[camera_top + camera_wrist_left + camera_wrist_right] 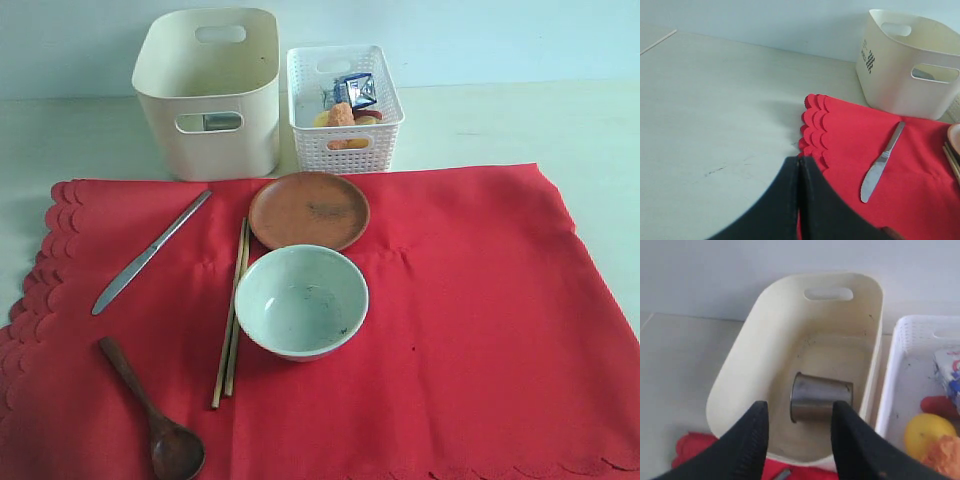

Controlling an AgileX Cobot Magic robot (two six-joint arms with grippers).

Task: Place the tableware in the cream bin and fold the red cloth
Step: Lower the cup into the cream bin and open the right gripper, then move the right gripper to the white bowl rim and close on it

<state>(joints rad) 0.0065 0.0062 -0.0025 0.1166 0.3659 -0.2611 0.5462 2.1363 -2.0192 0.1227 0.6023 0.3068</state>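
Observation:
The red cloth (420, 320) lies spread on the table. On it rest the brown plate (309, 209), white bowl (301, 300), chopsticks (231, 315), knife (150, 253) and wooden spoon (153, 413). The cream bin (208, 92) stands behind the cloth. In the right wrist view the steel cup (820, 397) lies on its side on the floor of the cream bin (745, 365). My right gripper (799, 407) hangs open above it, empty. My left gripper (800, 161) is shut and empty, over the scalloped edge of the red cloth (840, 135), near the knife (880, 164). Neither arm shows in the exterior view.
A white lattice basket (345, 108) with food items and a carton stands right of the cream bin, and its rim (900, 370) shows beside my right gripper. Bare pale tabletop (715, 110) stretches left of the cloth.

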